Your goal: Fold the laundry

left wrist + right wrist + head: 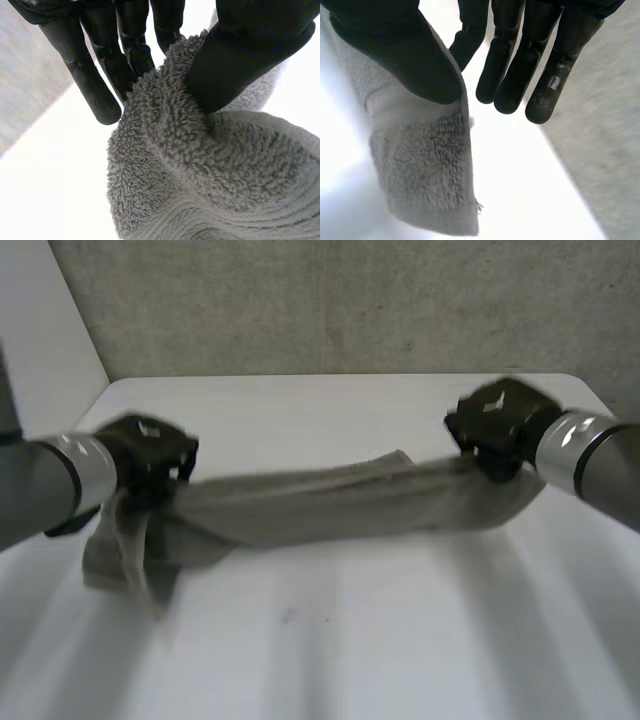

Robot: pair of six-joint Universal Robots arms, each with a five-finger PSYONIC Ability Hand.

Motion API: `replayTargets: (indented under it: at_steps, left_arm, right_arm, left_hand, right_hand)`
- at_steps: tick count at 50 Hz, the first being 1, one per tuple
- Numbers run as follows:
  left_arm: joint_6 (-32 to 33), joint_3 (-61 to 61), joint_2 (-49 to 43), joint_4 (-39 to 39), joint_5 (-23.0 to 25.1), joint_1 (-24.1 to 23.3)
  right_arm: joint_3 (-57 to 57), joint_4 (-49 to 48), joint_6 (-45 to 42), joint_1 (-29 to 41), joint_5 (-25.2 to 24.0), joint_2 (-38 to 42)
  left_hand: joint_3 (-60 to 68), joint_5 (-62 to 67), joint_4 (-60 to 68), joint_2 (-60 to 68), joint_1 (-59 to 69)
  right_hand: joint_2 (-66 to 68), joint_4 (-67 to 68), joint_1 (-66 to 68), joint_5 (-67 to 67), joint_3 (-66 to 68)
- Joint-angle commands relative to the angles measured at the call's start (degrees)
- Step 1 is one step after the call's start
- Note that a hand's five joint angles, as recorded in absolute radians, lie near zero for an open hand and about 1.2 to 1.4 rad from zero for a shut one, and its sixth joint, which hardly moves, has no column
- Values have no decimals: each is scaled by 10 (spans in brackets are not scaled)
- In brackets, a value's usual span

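A grey terry towel [330,505] hangs stretched in a long band between my two hands, just above the white table [340,650]. My left hand [145,455] holds its left end, where loose cloth droops in a bunch towards the table. In the left wrist view the thumb [240,55] pinches a thick fold of towel [200,170] against the straight fingers [127,47]. My right hand [500,425] holds the towel's right end. In the right wrist view the thumb [405,60] clamps a hemmed corner of the towel [425,170], and the fingers [520,75] reach straight past it.
A rough grey wall [350,300] runs behind the table's far edge. A pale panel [40,330] stands at the back left. Bare tabletop lies in front of the towel and beyond it.
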Motion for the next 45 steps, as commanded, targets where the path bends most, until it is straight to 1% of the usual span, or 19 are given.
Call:
replayTargets:
  at_steps: [1,6,8,9,11,12,13,14,16,17,19,21,22,25,27,30,33,38,45]
  left_arm:
    - [28,-16,-103,25,-3,5]
    - [46,41,-144,82,-5,4]
    - [68,117,-157,133,-6,3]
    - [68,117,-157,133,-6,3]
    - [93,202,-155,212,-4,3]
    - [93,202,-155,213,-4,3]
    - [97,233,-150,268,-2,2]
    - [97,233,-149,269,-2,2]
    - [95,253,-122,395,-2,-1]
    - [95,253,-122,395,-2,-1]
    - [78,237,-89,492,-5,-1]
    - [57,220,-77,518,-4,-3]
    - [28,196,-66,523,-3,-5]
    - [-1,171,-60,522,0,-2]
    - [-57,118,-53,518,14,2]
    - [-84,52,-50,507,38,5]
    - [-86,19,-50,501,49,6]
    - [-86,-108,-55,482,81,7]
    - [-84,-197,-79,479,90,10]
  right_arm:
    - [-4,20,-44,5,6,78]
    - [-52,-37,-38,6,26,121]
    - [-109,-127,-20,6,65,127]
    - [-109,-128,-20,6,65,127]
    - [-165,-265,12,6,114,118]
    - [-165,-266,12,6,114,118]
    - [-175,-349,21,5,132,103]
    - [-175,-349,21,5,132,103]
    - [-158,-514,22,4,138,67]
    - [-157,-515,22,4,138,67]
    - [-108,-607,18,4,134,35]
    - [-86,-609,18,4,127,22]
    - [-64,-601,19,5,117,12]
    - [-41,-588,20,6,109,7]
    - [6,-557,26,7,99,7]
    - [53,-524,26,8,91,6]
    - [75,-512,26,9,88,6]
    - [148,-466,26,7,83,10]
    - [198,-393,26,2,81,25]
  left_hand:
    - [108,120,103,104,136]
    - [108,120,103,104,136]
    - [108,120,103,104,136]
    - [108,120,103,104,136]
    - [108,120,103,104,136]
    - [108,120,103,104,136]
    - [108,120,103,104,136]
    - [108,120,103,104,136]
    - [108,120,103,104,136]
    - [108,120,103,104,136]
    - [108,120,103,104,136]
    - [108,120,103,104,136]
    - [108,120,103,104,136]
    - [108,120,103,104,136]
    - [108,120,103,104,136]
    - [108,120,103,104,136]
    - [108,120,103,104,136]
    - [108,120,103,104,136]
    - [108,120,103,104,136]
  right_hand:
    - [128,117,235,125,119]
    - [128,117,235,125,119]
    - [128,117,235,125,119]
    - [128,117,235,125,119]
    - [128,117,235,125,119]
    - [128,117,235,125,119]
    - [128,117,235,125,119]
    - [128,117,235,125,119]
    - [128,117,235,125,119]
    - [128,117,235,125,119]
    - [128,117,235,125,119]
    - [128,117,235,125,119]
    - [128,117,235,125,119]
    - [128,117,235,125,119]
    - [128,117,235,125,119]
    - [128,117,235,125,119]
    - [128,117,235,125,119]
    - [128,117,235,125,119]
    - [128,117,235,125,119]
